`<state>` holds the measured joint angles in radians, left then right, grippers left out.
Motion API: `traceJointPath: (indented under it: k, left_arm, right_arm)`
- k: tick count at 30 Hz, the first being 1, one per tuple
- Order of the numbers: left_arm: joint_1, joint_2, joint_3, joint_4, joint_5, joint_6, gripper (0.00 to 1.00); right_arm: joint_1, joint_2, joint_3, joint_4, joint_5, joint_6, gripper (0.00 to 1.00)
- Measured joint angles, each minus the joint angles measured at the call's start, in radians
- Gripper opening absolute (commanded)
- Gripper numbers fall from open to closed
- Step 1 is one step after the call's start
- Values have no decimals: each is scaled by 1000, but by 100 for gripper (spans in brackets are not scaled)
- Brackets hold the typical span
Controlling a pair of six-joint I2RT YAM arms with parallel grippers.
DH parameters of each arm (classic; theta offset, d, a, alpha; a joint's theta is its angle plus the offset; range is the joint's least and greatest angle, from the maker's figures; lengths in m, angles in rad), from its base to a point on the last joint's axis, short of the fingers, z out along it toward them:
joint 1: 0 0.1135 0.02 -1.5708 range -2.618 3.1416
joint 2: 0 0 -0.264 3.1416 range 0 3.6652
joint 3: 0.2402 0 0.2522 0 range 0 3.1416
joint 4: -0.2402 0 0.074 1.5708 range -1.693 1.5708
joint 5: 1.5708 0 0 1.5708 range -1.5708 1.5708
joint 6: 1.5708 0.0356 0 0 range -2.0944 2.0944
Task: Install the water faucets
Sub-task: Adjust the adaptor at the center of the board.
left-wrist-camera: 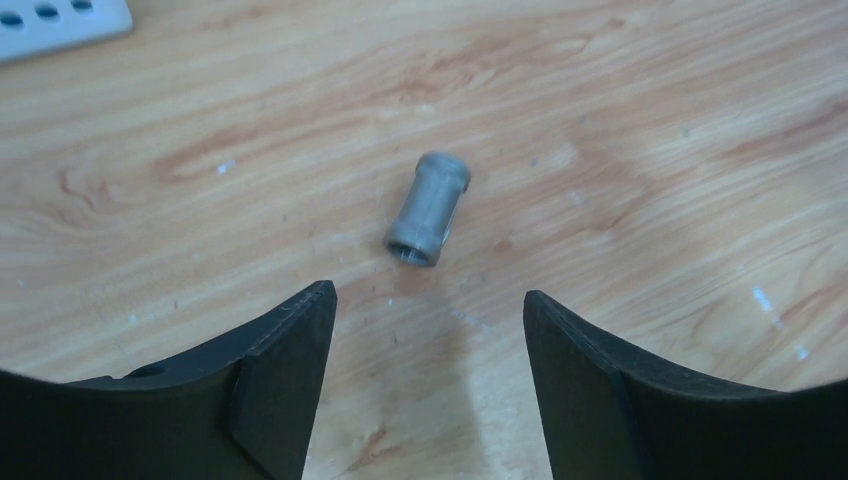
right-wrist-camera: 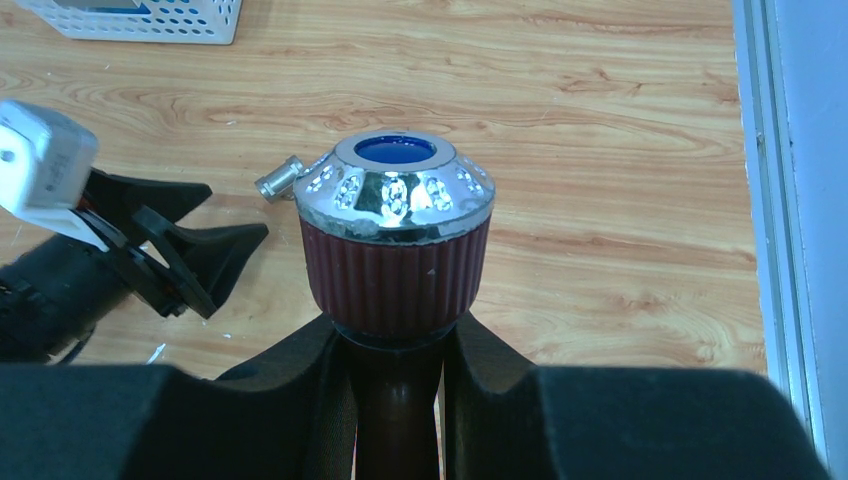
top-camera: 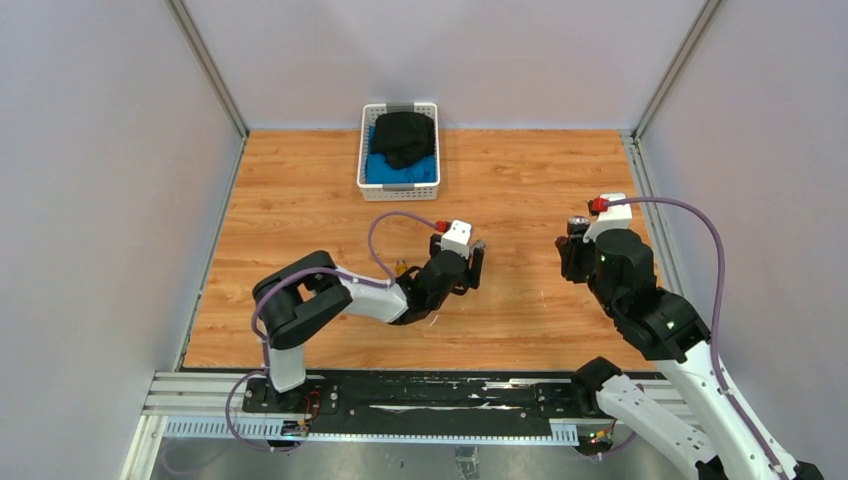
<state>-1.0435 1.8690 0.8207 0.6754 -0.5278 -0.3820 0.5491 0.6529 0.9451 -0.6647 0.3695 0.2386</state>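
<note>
Jaws of my left gripper (left-wrist-camera: 430, 310) stand parted, holding nothing; a grey fitting (left-wrist-camera: 428, 208) lies on the wooden table (left-wrist-camera: 650, 150) just beyond them. My right gripper (right-wrist-camera: 395, 335) is clamped on the reddish-brown faucet (right-wrist-camera: 395, 250), blue-marked knob beyond the fingertips.

Robotics lab test cell: grey panel walls (top-camera: 100, 180); aluminium posts (top-camera: 209, 70); wood-grain table (top-camera: 300, 190); left arm (top-camera: 340, 292) and right arm (top-camera: 650, 320) bolted to a rail (top-camera: 430, 398).

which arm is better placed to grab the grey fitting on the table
Left. The left end effector is open with the grey fitting lying just ahead; the right end effector is shut on the reddish-brown faucet.
</note>
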Motion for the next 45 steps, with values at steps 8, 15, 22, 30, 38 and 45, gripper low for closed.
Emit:
traceJointPath:
  k: [8, 15, 22, 30, 38, 45]
  left_arm:
    - [96, -43, 177, -247, 148, 32, 77]
    - [140, 113, 546, -642, 291, 87, 78]
    - [161, 272, 811, -978, 384, 138, 75]
    - [169, 406, 1023, -1220, 414, 202, 54]
    - [169, 420, 1038, -1286, 414, 237, 0]
    - [169, 316, 835, -1114, 351, 220, 0]
  right_arm:
    - [0, 19, 0, 1, -1, 0, 0]
    - [0, 15, 0, 0, -1, 0, 0]
    - [0, 13, 0, 0, -2, 0, 0]
    - [0, 13, 0, 0, -2, 0, 0]
    - [0, 12, 0, 0, -2, 0, 0]
    - [0, 10, -1, 1, -2, 0, 0]
